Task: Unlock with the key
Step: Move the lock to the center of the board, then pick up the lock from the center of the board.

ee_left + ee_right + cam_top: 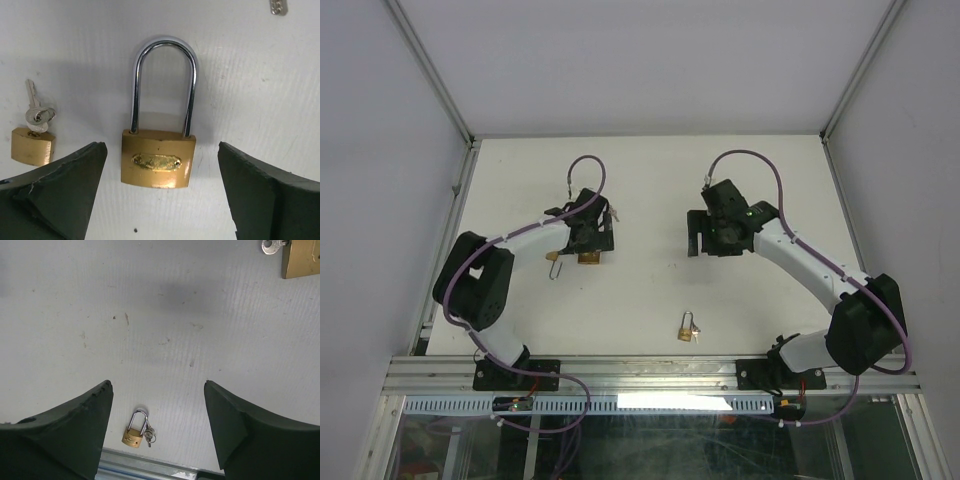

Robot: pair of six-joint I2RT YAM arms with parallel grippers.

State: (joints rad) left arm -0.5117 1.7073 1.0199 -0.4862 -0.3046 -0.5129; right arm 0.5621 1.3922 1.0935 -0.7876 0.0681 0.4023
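A large brass padlock [157,159] with a long steel shackle lies flat between my left fingers; its body also shows in the top view [588,258]. My left gripper [161,145] is open just above it and touches nothing; in the top view it is over the shackle [588,238]. A small brass padlock [32,145] with a key [35,112] at its keyhole end lies to the left. Another padlock [686,329] with keys [150,435] lies near the front edge. My right gripper [157,385] is open and empty, high over the table [705,240].
A further brass padlock body [300,259] with a key head [272,245] is cut off at the top right of the right wrist view. A small metal piece [278,6] lies beyond the large padlock. The aluminium rail [650,372] runs along the front edge.
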